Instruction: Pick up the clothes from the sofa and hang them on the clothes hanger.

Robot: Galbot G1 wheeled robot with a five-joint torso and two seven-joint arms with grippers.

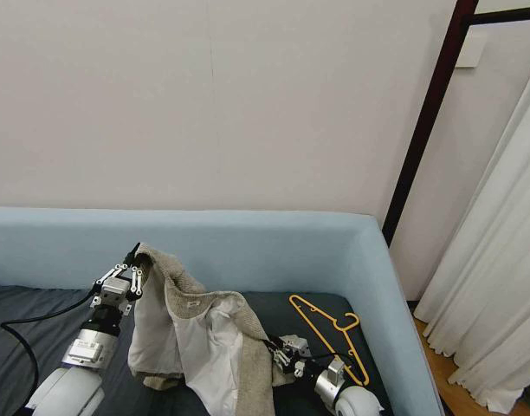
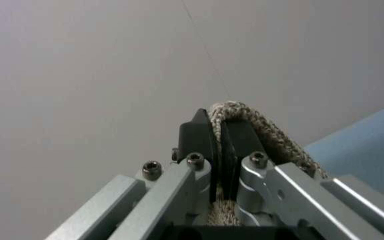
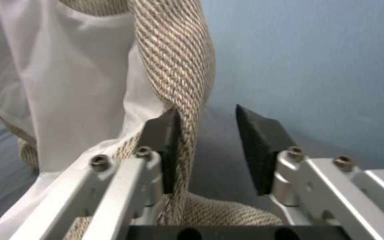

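Garment (image 1: 204,338) apparently in left end effector (image 1: 137,253).

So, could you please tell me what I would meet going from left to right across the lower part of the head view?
Left gripper → beige jacket → right gripper → orange hanger → white curtain.

A plain off-white wall (image 1: 248,95) rises behind a light blue sofa (image 1: 248,238) with a dark grey seat cushion (image 1: 40,303). To the right stand a dark upright frame (image 1: 425,121), white curtains (image 1: 499,286) and a wooden floor (image 1: 440,374).
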